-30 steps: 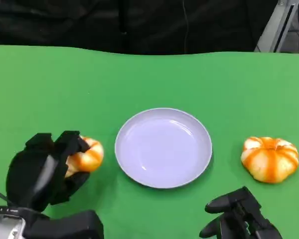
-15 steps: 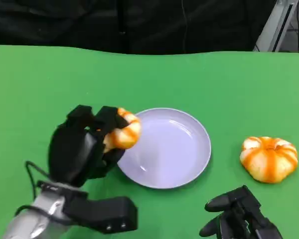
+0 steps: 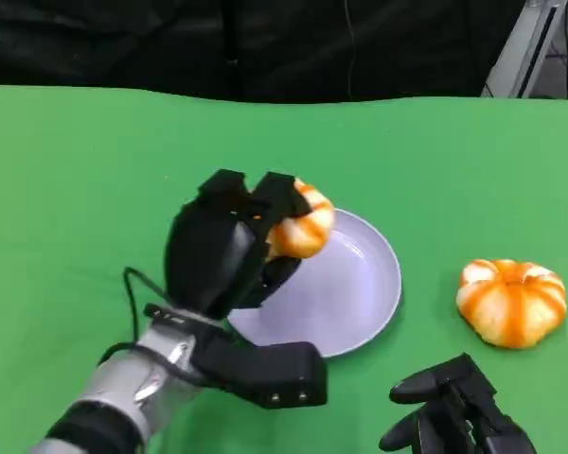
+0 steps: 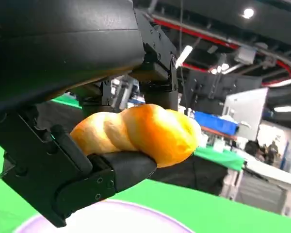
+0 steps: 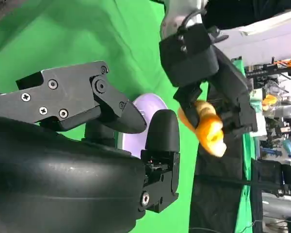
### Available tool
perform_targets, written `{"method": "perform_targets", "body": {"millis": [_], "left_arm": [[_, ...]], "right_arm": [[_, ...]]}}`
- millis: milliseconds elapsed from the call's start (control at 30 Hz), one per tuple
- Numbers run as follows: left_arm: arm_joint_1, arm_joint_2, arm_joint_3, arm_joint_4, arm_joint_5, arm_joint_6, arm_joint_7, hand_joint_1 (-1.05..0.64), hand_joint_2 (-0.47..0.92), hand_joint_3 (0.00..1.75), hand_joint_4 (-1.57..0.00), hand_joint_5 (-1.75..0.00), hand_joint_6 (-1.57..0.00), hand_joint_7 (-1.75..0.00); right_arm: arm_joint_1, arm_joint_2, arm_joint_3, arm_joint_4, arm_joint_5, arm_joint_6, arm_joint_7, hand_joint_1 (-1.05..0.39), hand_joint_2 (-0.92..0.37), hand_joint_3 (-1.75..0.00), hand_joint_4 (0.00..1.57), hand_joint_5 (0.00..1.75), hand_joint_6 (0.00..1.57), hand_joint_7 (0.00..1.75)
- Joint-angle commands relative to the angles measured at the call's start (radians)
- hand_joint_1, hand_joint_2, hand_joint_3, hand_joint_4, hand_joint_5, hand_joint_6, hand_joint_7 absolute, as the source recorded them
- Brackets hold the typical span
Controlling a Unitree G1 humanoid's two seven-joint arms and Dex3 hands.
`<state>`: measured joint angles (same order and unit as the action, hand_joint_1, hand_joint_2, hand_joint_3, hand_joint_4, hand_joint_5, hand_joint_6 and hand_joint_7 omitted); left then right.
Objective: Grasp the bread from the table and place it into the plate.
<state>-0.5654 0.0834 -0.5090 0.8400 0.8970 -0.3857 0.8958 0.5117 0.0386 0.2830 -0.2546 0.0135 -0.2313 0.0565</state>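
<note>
R hand point(image 3: 454, 411) sits at the near right edge of the green table point(image 3: 95, 180), raised above the cloth, fingers spread apart w/ nothing in them; in the right wrist view those fingers point(image 5: 111, 109) are parted too, nothing between.

L forearm point(image 3: 123, 397) comes in from the near left, angling up and to the right. L hand point(image 3: 227, 251) is raised above the table, over the left part of the plate point(image 3: 360, 293), and it grips the bread point(image 3: 298, 227) at the fingertips. Bread is a round, pumpkin-shaped bun, golden w/ orange-brown stripes, held off the surface over the plate's far-left rim area, not touching the plate as far as the head view shows. In the left wrist view the bread point(image 4: 140, 133) is pinched between a finger underneath point(image 4: 121, 170) and fingers above; the pale plate edge point(image 4: 106, 213) shows below it, w/ a gap between.

Plate is round, pale lilac-white, mid table, nothing lying in it.

Right of the plate, well apart from it, a second bread point(image 3: 511, 303) lies on the cloth: also pumpkin-shaped, same orange stripes, untouched by either hand.

Far side: table edge, then dark backdrop point(image 3: 265, 47); a grey metal frame point(image 3: 530, 47) at the far right corner.
</note>
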Motion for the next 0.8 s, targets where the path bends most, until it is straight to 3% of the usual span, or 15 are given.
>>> {"method": "perform_targets", "body": {"millis": [33, 133, 167, 233, 267, 333, 367, 400, 467, 533, 800], "left_arm": [[-0.06, -0.027, -0.023, 0.062, -0.017, 0.013, -0.041, -0.23, 0.36, 1.39, -0.9, -1.75, -0.71, -1.75], [-0.074, -0.051, -0.017, 0.083, -0.056, 0.026, -0.133, -0.23, 0.41, 1.3, -0.82, -1.75, -0.68, -1.67], [-0.078, -0.055, -0.018, 0.083, -0.07, 0.037, -0.184, -0.23, 0.47, 1.18, -0.68, -1.65, -0.59, -1.44], [-0.085, -0.062, -0.024, 0.076, -0.084, 0.075, -0.277, -0.25, 0.62, 0.85, -0.54, -1.26, -0.53, -0.93], [-0.086, -0.063, -0.027, 0.069, -0.085, 0.095, -0.309, -0.29, 0.73, 0.64, -0.36, -1.04, -0.41, -0.65], [-0.084, -0.064, -0.035, 0.047, -0.082, 0.139, -0.364, -0.32, 0.83, 0.44, -0.27, -0.91, -0.38, -0.47], [-0.081, -0.063, -0.04, 0.033, -0.08, 0.161, -0.39, -0.46, 0.88, 0.35, -0.11, -0.71, -0.21, -0.35], [-0.078, -0.06, -0.048, 0.015, -0.076, 0.197, -0.44, -0.51, 0.9, 0.32, -0.06, -0.63, -0.16, -0.31], [-0.074, -0.05, -0.064, -0.02, -0.069, 0.255, -0.535, -0.69, 0.92, 0.37, -0.01, -0.28, -0.03, -0.2], [-0.068, -0.041, -0.077, -0.059, -0.069, 0.319, -0.638, -0.81, 0.92, 0.43, 0.0, -0.07, -0.01, -0.07], [-0.029, 0.015, -0.094, -0.181, -0.085, 0.384, -0.8, -0.96, 0.92, 0.56, 0.0, 0.0, 0.0, 0.0]], "right_arm": [[0.005, -0.001, -0.003, -0.003, 0.0, 0.003, -0.006, -0.26, -0.92, -0.97, 0.19, 1.75, 0.09, 1.75], [0.004, -0.002, -0.001, -0.003, -0.005, 0.006, -0.008, -0.27, -0.92, -0.97, 0.19, 1.75, 0.09, 1.75], [0.004, -0.003, -0.001, -0.002, -0.004, 0.004, -0.007, -0.27, -0.92, -0.97, 0.19, 1.75, 0.09, 1.75], [0.003, -0.004, -0.002, 0.001, -0.002, -0.003, -0.005, -0.27, -0.92, -0.97, 0.19, 1.75, 0.09, 1.75], [0.002, -0.004, -0.002, 0.003, -0.001, -0.006, -0.004, -0.27, -0.92, -0.97, 0.19, 1.75, 0.09, 1.75], [0.002, -0.005, -0.002, 0.004, -0.001, -0.011, -0.002, -0.26, -0.92, -0.97, 0.19, 1.75, 0.09, 1.75], [0.002, -0.006, -0.002, 0.005, -0.002, -0.012, -0.001, -0.26, -0.92, -0.98, 0.2, 1.75, 0.09, 1.75], [0.002, -0.007, -0.002, 0.005, -0.004, -0.014, -0.002, -0.26, -0.92, -0.99, 0.2, 1.75, 0.09, 1.75], [0.003, -0.007, -0.003, 0.003, -0.005, -0.011, -0.004, -0.26, -0.92, -0.98, 0.2, 1.75, 0.1, 1.75], [0.007, -0.005, -0.002, -0.005, -0.007, -0.001, -0.008, -0.27, -0.92, -0.98, 0.2, 1.75, 0.1, 1.75], [0.002, -0.011, -0.005, 0.0, -0.004, -0.009, 0.0, -0.25, -0.92, -1.01, 0.21, 1.75, 0.1, 1.75]]}}
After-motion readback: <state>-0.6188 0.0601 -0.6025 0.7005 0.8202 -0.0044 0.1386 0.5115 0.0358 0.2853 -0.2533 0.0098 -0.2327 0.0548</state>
